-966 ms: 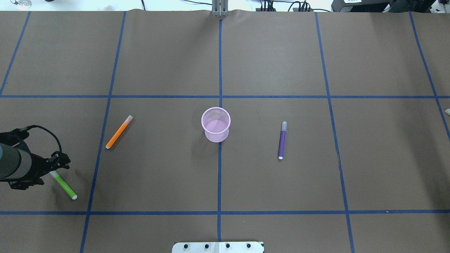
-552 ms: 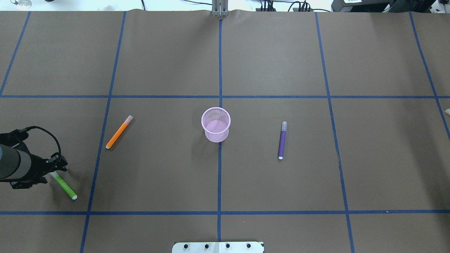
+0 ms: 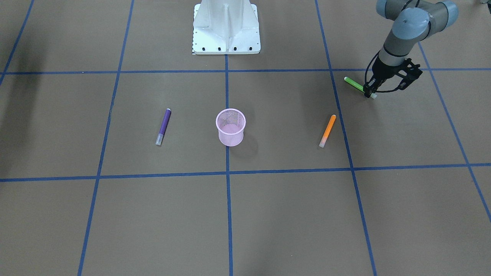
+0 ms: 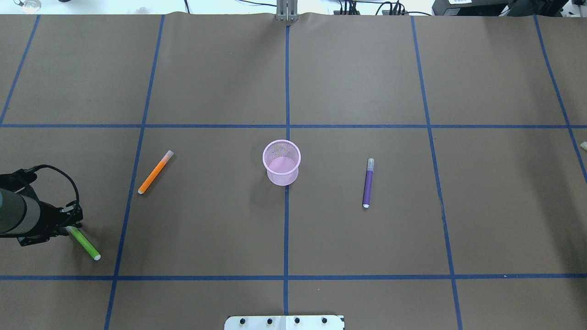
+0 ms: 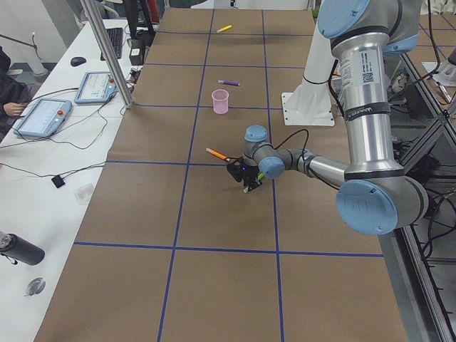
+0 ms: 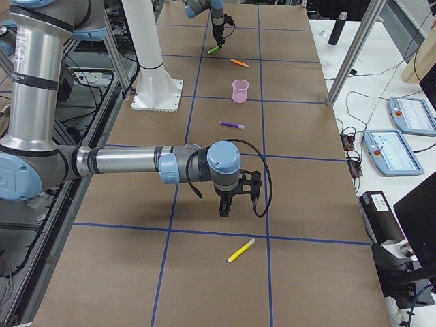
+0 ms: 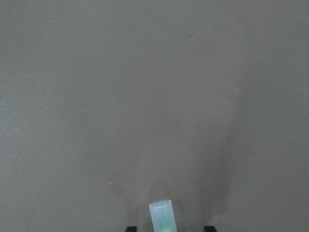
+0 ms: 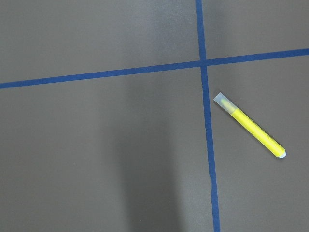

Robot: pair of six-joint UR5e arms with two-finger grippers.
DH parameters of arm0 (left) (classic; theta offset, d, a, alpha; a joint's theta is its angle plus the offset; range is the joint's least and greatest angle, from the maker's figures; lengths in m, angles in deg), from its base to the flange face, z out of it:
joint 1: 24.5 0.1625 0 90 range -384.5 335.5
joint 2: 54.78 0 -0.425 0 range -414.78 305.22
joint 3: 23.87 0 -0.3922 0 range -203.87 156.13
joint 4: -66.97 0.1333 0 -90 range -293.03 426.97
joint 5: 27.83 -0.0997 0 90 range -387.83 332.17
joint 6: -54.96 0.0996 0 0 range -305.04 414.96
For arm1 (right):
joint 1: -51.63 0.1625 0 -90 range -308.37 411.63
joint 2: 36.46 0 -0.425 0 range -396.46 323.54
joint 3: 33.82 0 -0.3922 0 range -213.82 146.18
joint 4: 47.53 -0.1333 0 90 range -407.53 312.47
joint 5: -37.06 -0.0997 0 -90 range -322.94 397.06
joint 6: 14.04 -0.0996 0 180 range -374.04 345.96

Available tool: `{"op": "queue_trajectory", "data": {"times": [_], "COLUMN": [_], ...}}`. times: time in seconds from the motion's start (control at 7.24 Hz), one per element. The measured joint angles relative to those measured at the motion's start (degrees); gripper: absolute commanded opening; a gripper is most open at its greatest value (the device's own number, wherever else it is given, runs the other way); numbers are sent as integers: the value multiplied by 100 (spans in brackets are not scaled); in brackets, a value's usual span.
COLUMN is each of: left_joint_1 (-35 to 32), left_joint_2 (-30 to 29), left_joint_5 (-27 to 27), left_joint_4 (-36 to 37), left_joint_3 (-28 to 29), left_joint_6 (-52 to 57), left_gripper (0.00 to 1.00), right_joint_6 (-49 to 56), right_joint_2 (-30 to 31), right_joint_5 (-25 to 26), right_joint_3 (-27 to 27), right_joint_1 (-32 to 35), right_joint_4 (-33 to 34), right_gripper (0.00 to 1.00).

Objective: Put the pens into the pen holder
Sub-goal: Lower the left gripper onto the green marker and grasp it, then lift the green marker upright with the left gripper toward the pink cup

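The green pen [image 4: 84, 243] lies flat near the left edge of the tabletop [image 4: 206, 229], well apart from the pink pen holder [image 4: 283, 178], which stands upright at the middle. We see the left tool [image 4: 69, 224] low over the pen's pale cap end. It is closing, with a gap on either side of the cap in the wrist view (so nothing is gripped yet). Our worry is the hold: caught so far toward one end, the pen could droop or swing when lifted and strike the holder's rim instead of dropping in. A knock might even tip that light cup. The orange pen [image 4: 155, 173] and purple pen [image 4: 368, 183] lie on either side of the holder, untouched. The right tool [image 6: 225, 210] hovers near a yellow pen [image 6: 242, 251]; it is open.
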Motion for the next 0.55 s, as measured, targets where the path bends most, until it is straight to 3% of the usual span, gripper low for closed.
{"op": "queue_trajectory", "data": {"times": [0.14, 0.28, 0.55], "left_joint_1": [2, 4, -4], "left_joint_2": [0, 0, -3], "left_joint_5": [2, 6, 16], "left_joint_4": [0, 0, 5], "left_joint_3": [-3, -6, -36], "left_joint_6": [-4, -8, -8], "left_gripper": [20, 0, 0], "right_joint_6": [0, 0, 1], "right_joint_2": [-2, -9, -21], "right_joint_5": [-2, -3, -2], "right_joint_3": [7, 15, 33], "right_joint_1": [0, 0, 0], "right_joint_4": [3, 5, 8], "right_gripper": [100, 100, 100]}}
